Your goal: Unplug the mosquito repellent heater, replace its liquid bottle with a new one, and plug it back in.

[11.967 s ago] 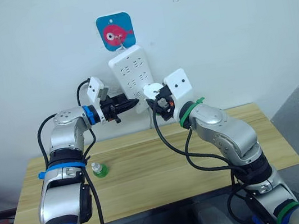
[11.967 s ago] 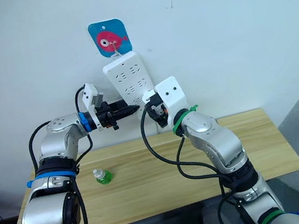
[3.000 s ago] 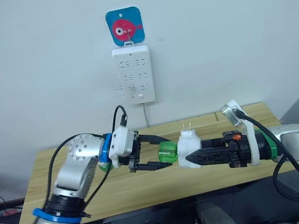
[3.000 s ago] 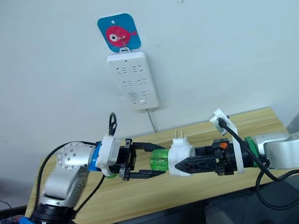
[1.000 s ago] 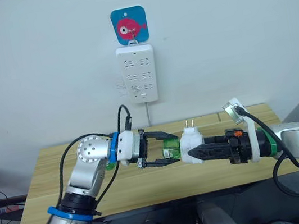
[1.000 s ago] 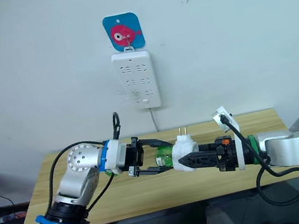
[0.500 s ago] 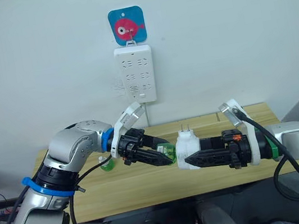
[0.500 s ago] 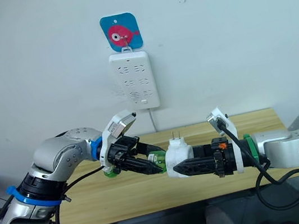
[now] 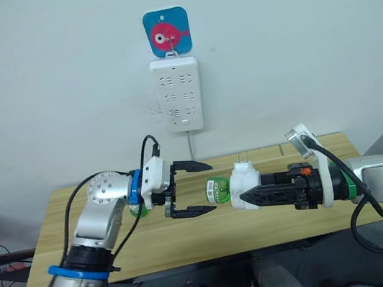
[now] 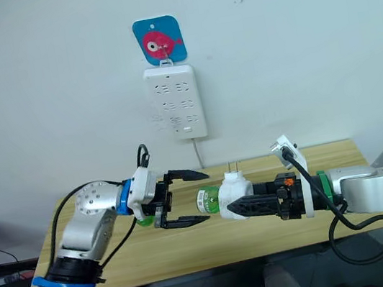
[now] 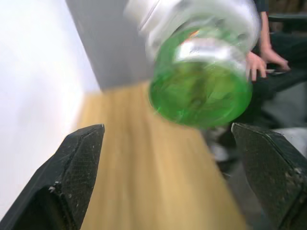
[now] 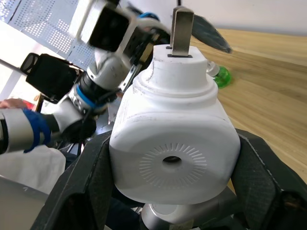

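Just rounded white plastic heater (image 12: 173, 143)

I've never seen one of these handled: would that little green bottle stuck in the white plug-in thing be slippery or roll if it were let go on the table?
The green bottle looks round and smooth, so it would probably roll on the table and might slip between hard fingers. It seems small, likely light.

The green bottle (image 11: 200, 91) hangs between the two spread black fingers (image 11: 72, 172), touching neither (its base faces the camera). Below lies the wooden table (image 11: 144, 182), and a person's hand (image 11: 261, 61) shows beyond.
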Robot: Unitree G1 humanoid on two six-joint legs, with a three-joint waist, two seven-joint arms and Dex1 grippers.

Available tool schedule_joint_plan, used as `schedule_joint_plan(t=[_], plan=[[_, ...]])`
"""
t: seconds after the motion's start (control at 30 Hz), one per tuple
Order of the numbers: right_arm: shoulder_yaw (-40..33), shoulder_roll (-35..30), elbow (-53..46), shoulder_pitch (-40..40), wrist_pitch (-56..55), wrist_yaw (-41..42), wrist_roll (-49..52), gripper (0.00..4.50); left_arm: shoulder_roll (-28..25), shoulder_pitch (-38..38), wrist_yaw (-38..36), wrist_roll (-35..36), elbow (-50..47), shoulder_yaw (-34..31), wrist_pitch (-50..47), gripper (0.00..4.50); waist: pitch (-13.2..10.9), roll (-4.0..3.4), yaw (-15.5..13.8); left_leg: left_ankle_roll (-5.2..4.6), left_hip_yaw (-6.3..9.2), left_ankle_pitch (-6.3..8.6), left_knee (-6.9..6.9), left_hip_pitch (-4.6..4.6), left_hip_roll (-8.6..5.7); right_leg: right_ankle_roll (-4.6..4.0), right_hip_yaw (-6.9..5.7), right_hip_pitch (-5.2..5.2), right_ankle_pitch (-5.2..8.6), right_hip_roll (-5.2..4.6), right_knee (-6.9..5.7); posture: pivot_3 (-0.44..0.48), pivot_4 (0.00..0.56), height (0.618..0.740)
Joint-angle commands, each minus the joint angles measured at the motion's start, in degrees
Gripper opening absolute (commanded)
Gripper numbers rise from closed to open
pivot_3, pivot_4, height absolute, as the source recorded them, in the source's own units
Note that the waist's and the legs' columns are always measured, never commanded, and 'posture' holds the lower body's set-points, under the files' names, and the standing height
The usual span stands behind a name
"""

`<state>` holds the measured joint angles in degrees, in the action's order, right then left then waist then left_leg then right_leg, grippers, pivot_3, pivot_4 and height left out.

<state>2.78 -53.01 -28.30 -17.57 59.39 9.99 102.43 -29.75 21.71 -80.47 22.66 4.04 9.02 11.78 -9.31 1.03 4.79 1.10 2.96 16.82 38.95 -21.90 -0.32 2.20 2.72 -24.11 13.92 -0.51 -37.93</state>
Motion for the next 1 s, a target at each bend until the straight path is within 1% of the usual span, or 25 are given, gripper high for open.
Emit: schedule_joint_plan(t=[0.03, 0.13, 0.37, 0.4, 0.47, 0.53, 0.6, 0.67, 0.7, 0.77, 0.83, 0.9, 0.97, 1.0], plan=[[-2.07, -0.01, -0.87, -0.21, -1.0, 0.2, 1.63, 3.03, 2.39, -1.07, 1.17, 0.22, -1.85, -2.46, 9.63, 4.5, 0.0, 0.0, 0.0, 0.0, -0.01, 0.0, 0.0, 0.01, 0.0, 0.0, 0.01, 0.01, 0.0, 0.0, -0.01, -0.165, 0.152, 0.733], [-2.18, -0.27, -0.77, -0.21, -0.76, 0.47, 1.58, 3.03, 3.96, -0.97, 2.54, -0.04, -2.29, -2.24, 11.85, 4.5, 0.0, 0.0, 0.01, 0.0, 0.01, 0.0, 0.01, 0.02, 0.0, 0.01, -0.02, 0.03, 0.0, 0.04, -0.03, -0.159, 0.151, 0.733], [-1.84, -0.18, -0.61, -0.75, -0.59, 0.46, 1.44, 3.03, 4.69, -0.96, 2.11, -0.58, -1.28, -0.07, 14.11, 4.5, 0.0, 0.0, 0.14, 0.0, 0.02, 0.0, 0.01, 0.03, 0.01, 0.02, -0.04, 0.03, 0.0, 0.16, -0.05, -0.159, 0.15, 0.733], [-1.8, -0.17, -0.65, -0.79, -0.6, 0.41, 1.47, 3.03, 4.77, -0.99, 2.01, -0.51, -1.28, 0.29, 13.91, 4.11, 0.0, 0.0, 0.14, 0.0, 0.02, 0.0, 0.01, 0.03, 0.01, 0.02, -0.04, 0.03, 0.0, 0.16, -0.05, -0.159, 0.15, 0.733], [-1.78, -0.17, -0.72, -0.81, -0.62, 0.34, 1.51, 3.03, 4.75, -0.99, 1.67, -0.22, -1.54, 0.91, 13.37, 3.62, 0.0, 0.0, 0.14, 0.0, 0.01, 0.0, 0.01, 0.03, 0.01, 0.02, -0.03, 0.03, 0.0, 0.16, -0.04, -0.159, 0.15, 0.733], [-1.76, -0.15, -0.74, -0.84, -0.66, 0.22, 1.56, 3.03, 4.46, -0.88, 1.49, 0.12, -1.98, 1.14, 12.82, 2.92, 0.0, 0.0, 0.15, 0.0, 0.02, 0.0, 0.01, 0.03, 0.01, 0.02, -0.03, 0.03, 0.0, 0.17, -0.05, -0.163, 0.15, 0.733], [-1.75, -0.13, -0.76, -0.88, -0.72, 0.08, 1.59, 3.03, 3.64, -0.49, 1.38, 0.84, -3.22, 1.09, 10.59, 2.32, 0.0, 0.0, 0.19, 0.0, 0.01, 0.0, 0.01, 0.04, 0.01, 0.03, -0.03, 0.03, 0.0, 0.19, -0.05, -0.163, 0.15, 0.733], [-1.75, -0.14, -0.76, -0.89, -0.69, 0.06, 1.54, 3.03, 2.07, 0.06, -0.03, 1.77, -4.98, 1.57, 7.28, 2.3, 0.0, 0.0, 0.21, 0.0, 0.01, 0.0, 0.01, 0.03, 0.02, 0.04, -0.04, 0.03, 0.01, 0.21, -0.05, -0.161, 0.152, 0.733], [-1.76, -0.19, -0.75, -0.91, -0.64, 0.12, 1.47, 3.03, 1.02, 0.39, -0.48, 2.27, -5.94, 2.02, 4.32, 2.3, 0.0, 0.0, 0.23, 0.0, 0.01, 0.0, 0.01, 0.03, 0.03, 0.07, -0.05, 0.03, 0.03, 0.23, -0.05, -0.161, 0.152, 0.733], [-1.83, -0.45, -0.75, -0.88, -0.4, 0.46, 1.2, 3.03, -2.66, 2.1, -1.49, 3.99, -8.26, 3.67, -6.88, 2.3, 0.0, 0.01, 0.29, 0.0, 0.02, 0.0, 0.01, 0.03, 0.04, 0.09, -0.05, 0.03, 0.04, 0.24, -0.06, -0.161, 0.152, 0.733], [-1.97, -0.85, -0.64, -0.84, -0.02, 1.12, 0.78, 3.03, -7.83, 6.0, -0.43, 8.94, -10.06, 5.59, -28.42, 2.3, -0.02, 0.03, 0.39, 0.0, 0.03, 0.0, 0.01, 0.03, 0.05, 0.21, -0.08, 0.03, 0.11, 0.27, -0.06, -0.157, 0.154, 0.733], [-1.92, -0.98, -0.53, -0.94, 0.23, 1.48, 0.49, 3.03, -11.85, 10.04, -1.64, 14.52, -10.16, 7.09, -45.1, 2.3, -0.03, 0.03, 0.41, 0.0, 0.1, 0.0, 0.02, 0.01, 0.05, 0.3, -0.11, 0.04, 0.17, 0.31, -0.05, -0.157, 0.155, 0.733], [-1.84, -1.06, -0.57, -1.0, 0.29, 1.68, 0.35, 3.03, -14.44, 13.58, -3.82, 18.33, -9.05, 8.51, -56.17, 2.3, -0.04, 0.02, 0.61, 0.0, 0.12, 0.0, 0.01, 0.03, 0.05, 0.31, -0.1, 0.03, 0.18, 0.32, -0.07, -0.16, 0.153, 0.733], [-1.81, -1.11, -0.6, -1.0, 0.27, 1.78, 0.3, 3.03, -15.02, 14.66, -4.04, 19.43, -8.75, 8.85, -59.55, 2.3, -0.04, 0.01, 0.79, -0.01, 0.12, 0.0, 0.01, 0.03, 0.05, 0.31, -0.1, 0.03, 0.18, 0.34, -0.06, -0.16, 0.153, 0.733]])
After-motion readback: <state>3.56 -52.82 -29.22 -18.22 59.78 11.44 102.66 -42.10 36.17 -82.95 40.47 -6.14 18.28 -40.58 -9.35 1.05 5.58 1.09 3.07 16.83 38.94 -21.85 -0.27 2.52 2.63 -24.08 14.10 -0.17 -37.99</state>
